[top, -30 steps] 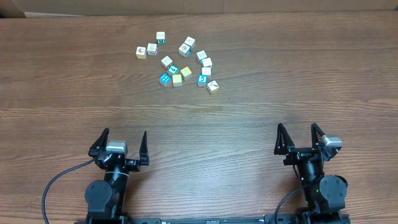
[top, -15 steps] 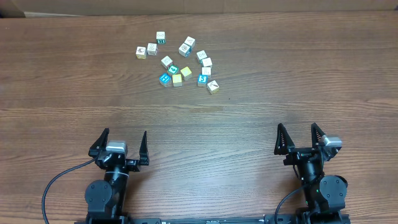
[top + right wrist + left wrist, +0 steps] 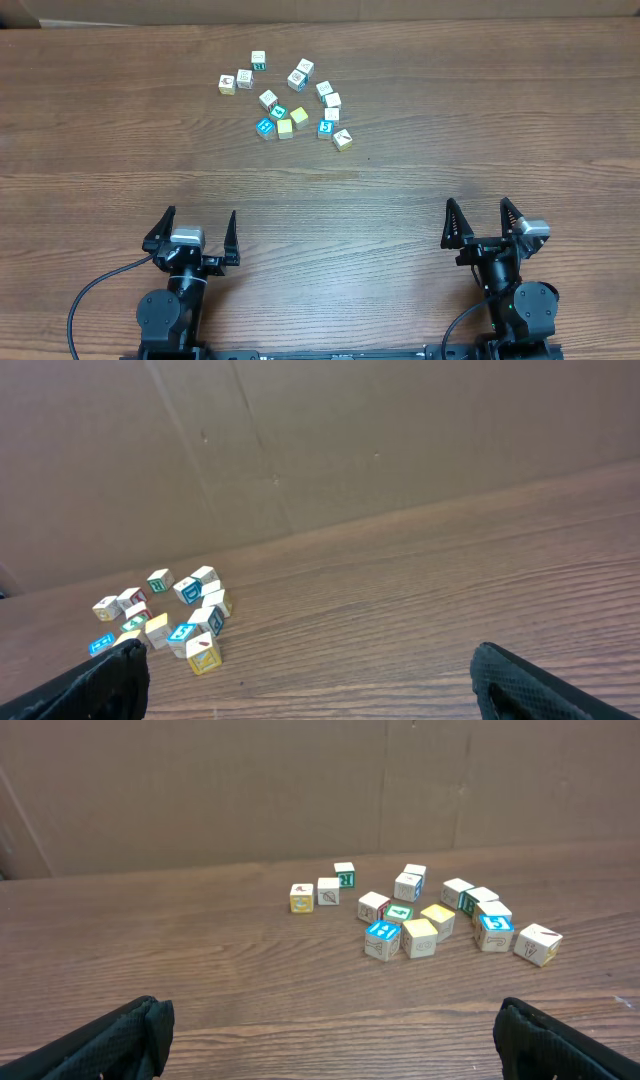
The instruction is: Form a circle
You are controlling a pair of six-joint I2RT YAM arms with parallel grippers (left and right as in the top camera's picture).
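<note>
Clustering cubes (image 3: 278, 112): small whitish, yellow and teal-blue toy cubes lie in a loose, irregular scatter at 12 o'clock on the table (image 3: 480, 110); some touch, others lie apart.
Blue cube (image 3: 265, 127): sits at the scatter's 7 o'clock edge, white mark on top, just beside a pale yellow cube (image 3: 285, 128).
Outlying pair (image 3: 245, 77): two whitish cubes at the scatter's 10 o'clock.
Left gripper (image 3: 201, 212): at the table's 7 o'clock, jaws spread wide, holding nothing, well apart from the cubes.
Right gripper (image 3: 477, 202): at the table's 5 o'clock, jaws equally wide, holding nothing.
Cardboard wall (image 3: 200, 790): stands behind the table's 12 o'clock edge.
</note>
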